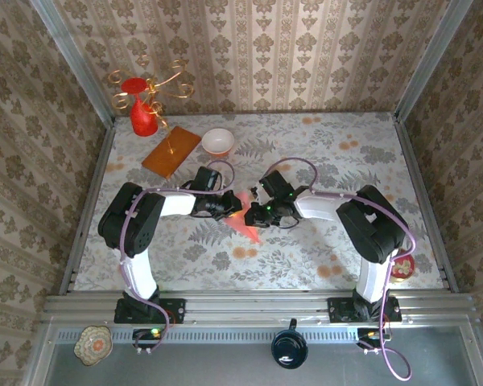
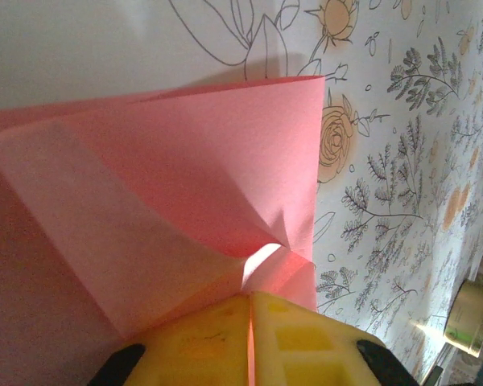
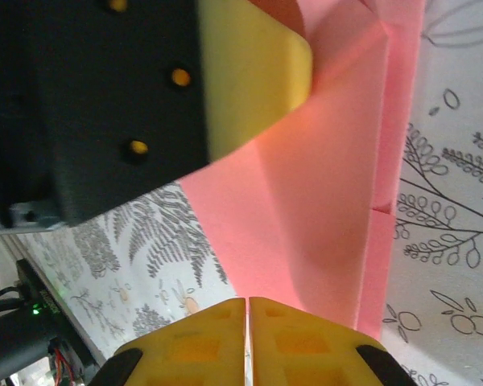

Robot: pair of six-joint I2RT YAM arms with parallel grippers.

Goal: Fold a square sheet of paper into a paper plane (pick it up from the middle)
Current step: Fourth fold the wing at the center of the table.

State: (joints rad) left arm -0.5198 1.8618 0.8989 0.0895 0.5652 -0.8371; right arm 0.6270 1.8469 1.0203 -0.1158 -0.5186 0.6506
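Note:
The square sheet of paper is pink and folded with creases into a narrow, pointed paper plane shape, held above the table's middle between both arms. My left gripper is shut on it. In the left wrist view its yellow fingertips pinch a ridge of the paper, with a pink sliver between them. My right gripper faces it from the right. In the right wrist view its tips are closed at the edge of the paper. The left gripper's yellow finger presses the sheet's far end.
A red vase, an orange-brown wooden board and a white bowl stand at the back left. A small red item lies by the right arm's base. A dark mug and a small dish sit on the front rail.

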